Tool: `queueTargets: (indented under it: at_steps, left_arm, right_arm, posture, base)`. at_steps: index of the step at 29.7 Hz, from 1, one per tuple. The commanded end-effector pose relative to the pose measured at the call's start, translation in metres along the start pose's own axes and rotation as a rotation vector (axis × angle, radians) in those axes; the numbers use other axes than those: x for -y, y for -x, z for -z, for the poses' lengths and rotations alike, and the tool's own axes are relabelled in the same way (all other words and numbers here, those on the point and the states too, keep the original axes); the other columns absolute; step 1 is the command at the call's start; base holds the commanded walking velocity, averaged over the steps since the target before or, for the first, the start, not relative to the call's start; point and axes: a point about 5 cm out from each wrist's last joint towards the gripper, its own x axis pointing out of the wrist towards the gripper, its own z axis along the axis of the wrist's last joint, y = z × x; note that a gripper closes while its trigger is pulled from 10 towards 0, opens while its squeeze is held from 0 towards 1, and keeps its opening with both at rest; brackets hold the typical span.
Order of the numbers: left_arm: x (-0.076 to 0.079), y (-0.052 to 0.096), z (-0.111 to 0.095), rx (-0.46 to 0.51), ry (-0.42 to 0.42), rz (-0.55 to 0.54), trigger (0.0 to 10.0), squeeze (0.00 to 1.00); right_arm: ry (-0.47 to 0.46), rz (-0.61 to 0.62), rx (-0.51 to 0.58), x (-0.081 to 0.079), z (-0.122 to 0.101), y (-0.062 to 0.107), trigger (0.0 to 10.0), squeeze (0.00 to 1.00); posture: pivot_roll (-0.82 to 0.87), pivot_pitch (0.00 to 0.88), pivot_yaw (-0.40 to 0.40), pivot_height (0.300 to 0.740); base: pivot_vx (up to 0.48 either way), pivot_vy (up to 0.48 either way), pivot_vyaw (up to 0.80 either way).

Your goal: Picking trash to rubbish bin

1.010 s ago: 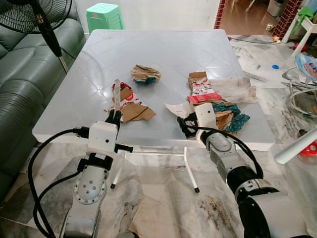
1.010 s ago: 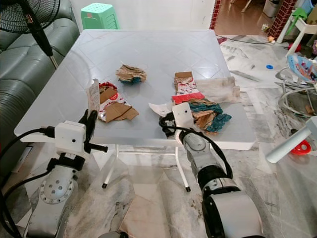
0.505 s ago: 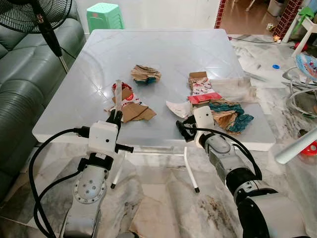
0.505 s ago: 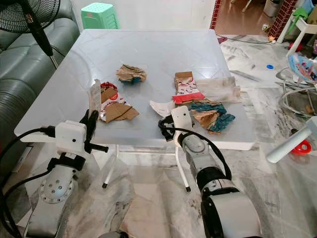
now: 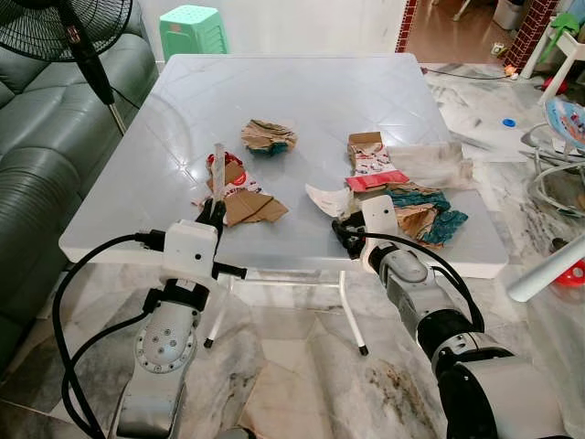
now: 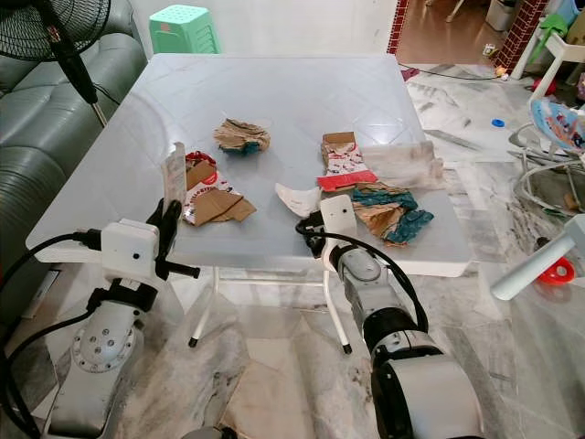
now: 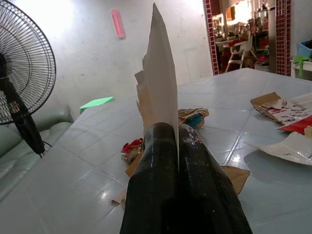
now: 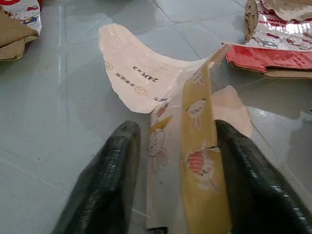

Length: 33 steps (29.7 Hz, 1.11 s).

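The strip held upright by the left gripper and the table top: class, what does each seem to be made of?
Strip: probably thin card, matte and pale, with torn, ragged edges, held stiff between the left gripper fingers. Table top: likely moulded plastic, glossy white, reflecting light, with embossed tile lines.

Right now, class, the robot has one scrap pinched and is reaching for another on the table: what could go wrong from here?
1. The left hand pinches only the bottom edge of a thin upright scrap; it may slip out while carried.
2. The right hand is open around a curled wrapper standing partly upright on the table; the fingers may slide over it or push it away.
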Motion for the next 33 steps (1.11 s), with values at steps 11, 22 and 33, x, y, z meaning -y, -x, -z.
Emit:
queueTargets:
  at_steps: [11,22,33]
  left_arm:
    - [0.006,-0.002,0.000,0.004,0.014,0.002,10.0,0.00]
    - [0.002,-0.006,0.000,0.009,0.004,0.001,10.0,0.00]
    - [0.011,-0.018,0.000,0.015,-0.041,-0.013,10.0,0.00]
  right_arm:
    - [-0.058,0.011,0.012,-0.004,-0.002,-0.002,0.0,0.00]
    - [-0.078,0.038,0.057,-0.002,-0.008,-0.002,0.0,0.00]
    - [-0.030,0.063,0.228,0.013,-0.046,-0.004,0.0,0.00]
  posture:
    - [0.10,0.059,-0.018,0.740]
    - [0.09,0.053,-0.014,0.740]
    - [0.06,0.028,-0.005,0.740]
  base:
    - [0.000,0.000,0.00]
    - [0.000,0.000,0.00]
    - [0.000,0.000,0.00]
